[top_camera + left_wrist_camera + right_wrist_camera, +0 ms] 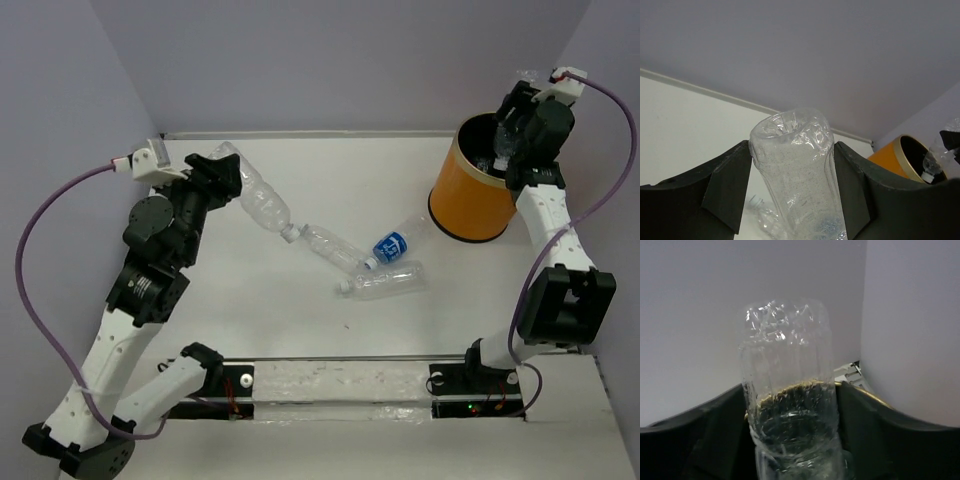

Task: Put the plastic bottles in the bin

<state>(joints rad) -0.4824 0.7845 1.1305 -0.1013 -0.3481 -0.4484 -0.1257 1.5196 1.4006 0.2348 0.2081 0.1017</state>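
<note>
My left gripper (232, 172) is shut on a clear crinkled bottle (262, 203) at the far left; in the left wrist view that bottle (800, 175) stands pressed between my two fingers (725, 187). My right gripper (508, 125) is shut on another clear bottle (787, 390) and holds it over the open top of the orange-yellow bin (470, 190). Three more bottles lie mid-table: a clear one (330, 245), one with a blue label (395, 243), and one with a white cap (385, 281).
Grey walls close the back and both sides. The bin stands in the far right corner. A rail with the arm bases (340, 385) runs along the near edge.
</note>
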